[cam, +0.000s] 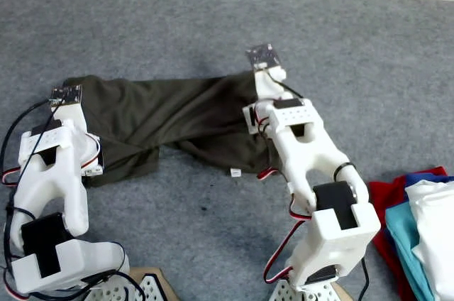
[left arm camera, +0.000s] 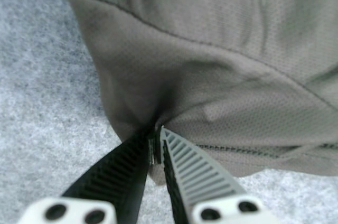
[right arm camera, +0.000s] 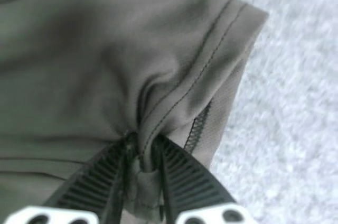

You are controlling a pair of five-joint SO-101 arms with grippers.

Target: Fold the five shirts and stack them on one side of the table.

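While my left gripper [left arm camera: 158,145] and right gripper [right arm camera: 142,152] each pinch the green shirt [cam: 177,113], it is not folded yet | other shirts [cam: 418,233] piled aside | stacking to do

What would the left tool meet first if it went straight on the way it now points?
The olive shirt: the left tool is shut on its edge, and more of that fabric lies straight ahead. What lies under the folds is unclear.
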